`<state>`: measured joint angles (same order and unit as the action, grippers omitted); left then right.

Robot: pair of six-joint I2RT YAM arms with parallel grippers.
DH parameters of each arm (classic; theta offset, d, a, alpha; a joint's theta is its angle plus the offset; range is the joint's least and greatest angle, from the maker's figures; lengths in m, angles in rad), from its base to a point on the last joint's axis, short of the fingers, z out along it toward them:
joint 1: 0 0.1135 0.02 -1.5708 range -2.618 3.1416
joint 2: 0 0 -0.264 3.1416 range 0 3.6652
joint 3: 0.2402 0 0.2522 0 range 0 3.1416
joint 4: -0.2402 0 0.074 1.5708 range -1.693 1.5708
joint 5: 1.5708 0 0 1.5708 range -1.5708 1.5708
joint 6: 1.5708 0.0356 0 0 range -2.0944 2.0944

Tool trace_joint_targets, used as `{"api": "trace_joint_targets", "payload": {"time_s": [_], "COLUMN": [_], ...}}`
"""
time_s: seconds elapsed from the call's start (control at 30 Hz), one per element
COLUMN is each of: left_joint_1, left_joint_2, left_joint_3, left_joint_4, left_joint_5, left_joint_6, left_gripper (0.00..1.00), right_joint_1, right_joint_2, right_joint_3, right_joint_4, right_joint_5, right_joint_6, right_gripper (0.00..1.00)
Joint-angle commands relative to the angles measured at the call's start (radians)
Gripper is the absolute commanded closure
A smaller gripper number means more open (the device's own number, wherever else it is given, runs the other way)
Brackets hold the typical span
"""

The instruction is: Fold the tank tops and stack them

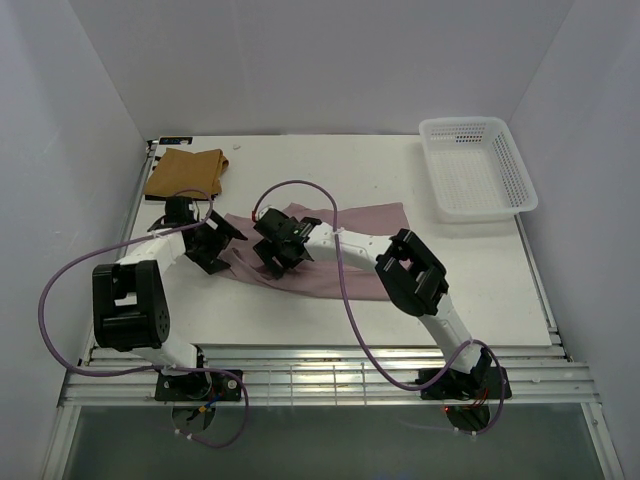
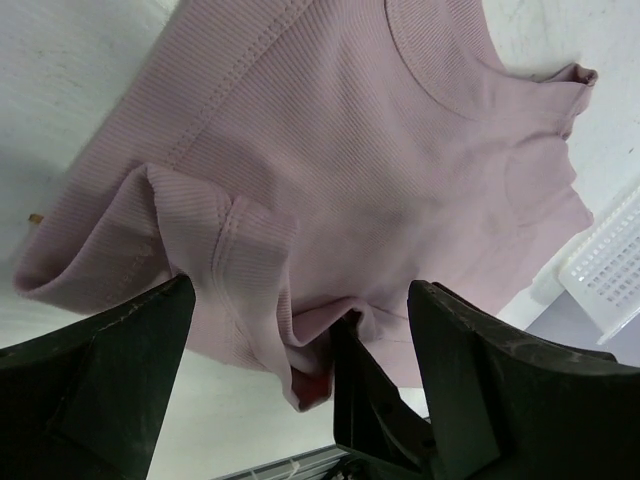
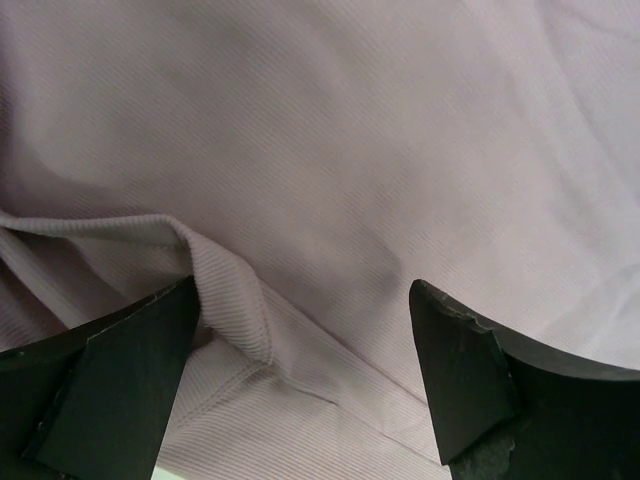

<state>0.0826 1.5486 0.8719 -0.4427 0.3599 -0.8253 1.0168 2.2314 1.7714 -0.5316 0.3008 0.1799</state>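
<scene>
The pale pink tank top (image 1: 350, 255) lies spread on the table's middle, its left end rumpled. My left gripper (image 1: 215, 243) is at that left end, jaws wide open, with a raised fold of pink cloth (image 2: 230, 250) between them (image 2: 300, 300). My right gripper (image 1: 280, 245) is just right of it, low over the same top, also open (image 3: 300, 290), with a hem fold (image 3: 225, 290) beside its left finger. A black part (image 2: 375, 400), apparently the right gripper, touches the cloth edge. The tan-brown top (image 1: 185, 172) lies folded at the back left. The striped top is out of view.
A white mesh basket (image 1: 475, 168) stands at the back right; it also shows in the left wrist view (image 2: 610, 265). Purple cables loop from both arms over the table. White walls close in the left, back and right sides.
</scene>
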Motion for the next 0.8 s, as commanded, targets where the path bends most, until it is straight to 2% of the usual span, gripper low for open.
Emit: {"api": "trace_joint_targets", "payload": {"time_s": [0.0, 0.13, 0.33, 0.6, 0.73, 0.77], "left_joint_1": [-0.010, -0.010, -0.009, -0.010, -0.010, -0.010], "left_joint_2": [0.028, 0.080, 0.159, 0.162, 0.134, 0.127], "left_joint_3": [-0.004, 0.001, 0.009, 0.018, 0.021, 0.022], "left_joint_4": [0.065, 0.041, 0.019, -0.017, -0.053, -0.060], "left_joint_5": [0.011, -0.059, -0.079, -0.125, -0.150, -0.165], "left_joint_6": [-0.012, -0.009, -0.003, 0.006, 0.008, 0.008], "left_gripper": [0.02, 0.02, 0.02, 0.02, 0.02, 0.02], "right_joint_1": [0.006, 0.000, -0.044, -0.109, -0.112, -0.113], "right_joint_2": [0.010, 0.023, 0.037, 0.074, 0.044, 0.012], "right_joint_3": [0.049, 0.062, 0.075, 0.123, 0.123, 0.119], "right_joint_4": [-0.015, -0.011, -0.005, 0.058, 0.079, 0.082], "right_joint_5": [0.101, 0.168, 0.238, 0.166, 0.069, 0.005], "right_joint_6": [-0.045, -0.105, -0.154, -0.229, -0.298, -0.307], "right_gripper": [0.10, 0.10, 0.10, 0.10, 0.10, 0.10]}}
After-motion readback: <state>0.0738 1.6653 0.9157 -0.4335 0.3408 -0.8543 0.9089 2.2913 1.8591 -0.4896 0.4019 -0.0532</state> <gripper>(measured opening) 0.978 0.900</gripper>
